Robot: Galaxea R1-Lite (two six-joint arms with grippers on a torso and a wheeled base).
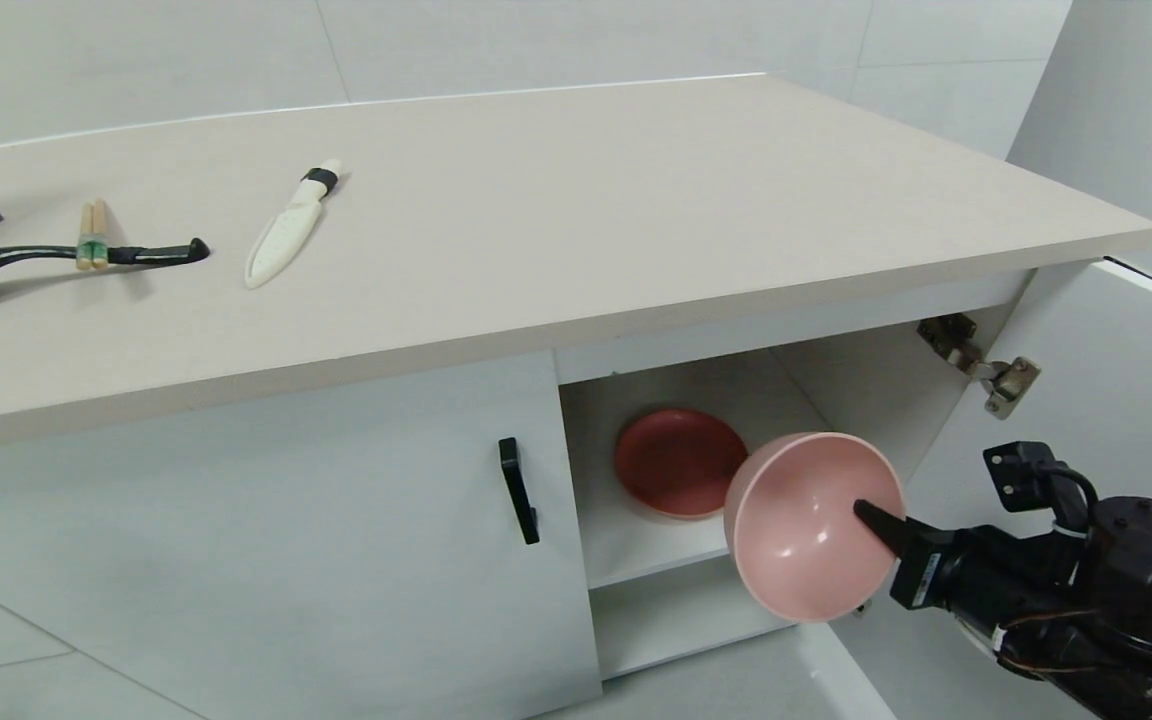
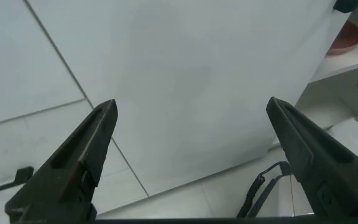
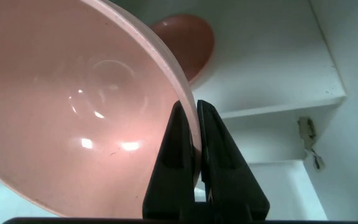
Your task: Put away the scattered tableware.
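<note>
Pink bowl, rim pinched in right hand, tilted before open cabinet

The round pink plastic bowl is before the open white cabinet, the round red plate inside on its shelf. Above, on the beige countertop, wooden chopsticks lie left of a cream knife.

The matte black plastic right gripper had narrow wedge-shaped fingers. A pale label sat on its boxy wrist block, a thin black cable looping at one o'clock. The left gripper matched: black, tapering fingers.
</note>
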